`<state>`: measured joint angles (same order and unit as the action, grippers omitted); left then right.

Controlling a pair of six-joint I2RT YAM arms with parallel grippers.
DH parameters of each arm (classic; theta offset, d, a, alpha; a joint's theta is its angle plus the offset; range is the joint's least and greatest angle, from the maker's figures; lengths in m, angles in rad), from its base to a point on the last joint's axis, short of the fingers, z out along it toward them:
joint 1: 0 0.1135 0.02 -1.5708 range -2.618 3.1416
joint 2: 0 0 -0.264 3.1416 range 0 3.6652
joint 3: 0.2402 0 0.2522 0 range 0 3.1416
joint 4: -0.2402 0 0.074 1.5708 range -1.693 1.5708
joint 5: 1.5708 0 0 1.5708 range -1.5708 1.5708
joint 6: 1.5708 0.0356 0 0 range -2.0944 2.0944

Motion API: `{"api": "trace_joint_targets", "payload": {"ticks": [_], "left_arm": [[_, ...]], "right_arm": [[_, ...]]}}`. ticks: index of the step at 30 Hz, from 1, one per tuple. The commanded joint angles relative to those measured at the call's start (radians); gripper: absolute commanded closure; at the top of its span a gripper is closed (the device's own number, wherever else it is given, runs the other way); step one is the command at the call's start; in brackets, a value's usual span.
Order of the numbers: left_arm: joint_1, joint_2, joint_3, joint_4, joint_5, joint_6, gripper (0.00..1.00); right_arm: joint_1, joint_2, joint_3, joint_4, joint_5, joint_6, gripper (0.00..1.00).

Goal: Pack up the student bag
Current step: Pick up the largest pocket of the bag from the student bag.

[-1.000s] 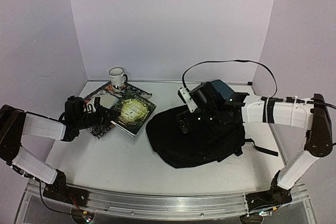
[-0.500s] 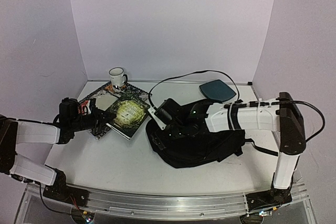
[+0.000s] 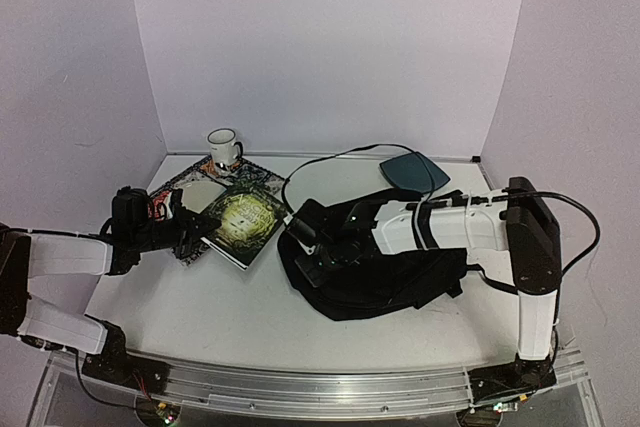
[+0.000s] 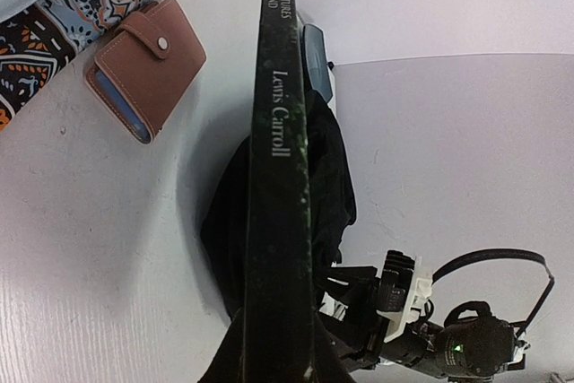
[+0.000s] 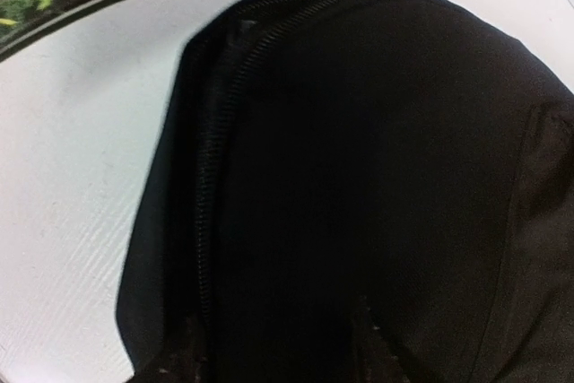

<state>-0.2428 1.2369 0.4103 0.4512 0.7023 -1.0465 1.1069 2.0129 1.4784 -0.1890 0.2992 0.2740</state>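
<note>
The student bag (image 3: 400, 277) is a floppy black backpack lying right of the table's middle. It fills the right wrist view (image 5: 359, 132), where its zipper (image 5: 211, 159) runs along the left edge. My right gripper (image 3: 312, 247) hangs low over the bag's left end, fingers spread, with black fabric under them (image 5: 269, 356). My left gripper (image 3: 200, 224) is shut on a dark green Lewis Carroll book (image 3: 245, 217) just left of the bag. In the left wrist view the book's spine (image 4: 278, 177) stands between the fingers (image 4: 278, 347), and the bag (image 4: 332, 168) lies behind it.
A dark-teal flat pad (image 3: 413, 169) lies at the back right. A white mug (image 3: 222, 145) stands at the back left on a patterned placemat (image 3: 185, 185). A brown wallet (image 4: 148, 65) lies by that placemat. A black cable (image 3: 330, 159) loops over the table.
My right gripper has swung left from beside the teal pad to the bag's left end and gone lower. My left gripper has drawn back a little to the left, book still in it.
</note>
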Motion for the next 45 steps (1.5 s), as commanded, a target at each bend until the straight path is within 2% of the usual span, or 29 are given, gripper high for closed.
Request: {"api": "trace_joint_targets", "payload": {"ticks": [1,4,8,11,13,23,33,37,42,45], "left_arm": [[0.005,-0.054,0.02,0.085,0.039,0.024,1.0],[0.005,-0.065,0.024,0.076,0.044,0.025,1.0],[0.005,-0.08,0.026,0.06,0.058,0.026,1.0],[0.006,-0.093,0.023,0.049,0.074,0.024,1.0],[0.005,-0.102,0.02,0.04,0.09,0.02,1.0],[-0.01,-0.165,0.006,-0.023,0.157,-0.008,1.0],[-0.158,-0.211,0.033,-0.075,0.113,-0.024,1.0],[-0.198,-0.226,0.057,-0.132,0.059,0.052,1.0],[-0.277,-0.25,0.189,-0.403,-0.164,0.304,1.0],[-0.315,-0.261,0.227,-0.445,-0.218,0.379,1.0]], "right_arm": [[-0.001,-0.039,0.002,-0.121,0.113,0.021,0.56],[-0.001,-0.075,-0.013,-0.144,0.149,0.028,0.7],[-0.002,-0.12,-0.021,-0.155,0.157,0.031,0.8],[-0.002,-0.154,-0.023,-0.163,0.174,0.034,0.95],[-0.001,-0.179,-0.023,-0.166,0.197,0.033,1.0],[-0.002,-0.3,-0.02,-0.182,0.342,0.045,1.0],[-0.001,-0.35,-0.043,-0.138,0.388,0.042,1.0],[-0.001,-0.376,-0.063,-0.114,0.392,0.061,1.0],[-0.001,-0.414,-0.078,-0.104,0.394,0.073,1.0],[-0.001,-0.43,-0.087,-0.099,0.393,0.084,1.0]]}}
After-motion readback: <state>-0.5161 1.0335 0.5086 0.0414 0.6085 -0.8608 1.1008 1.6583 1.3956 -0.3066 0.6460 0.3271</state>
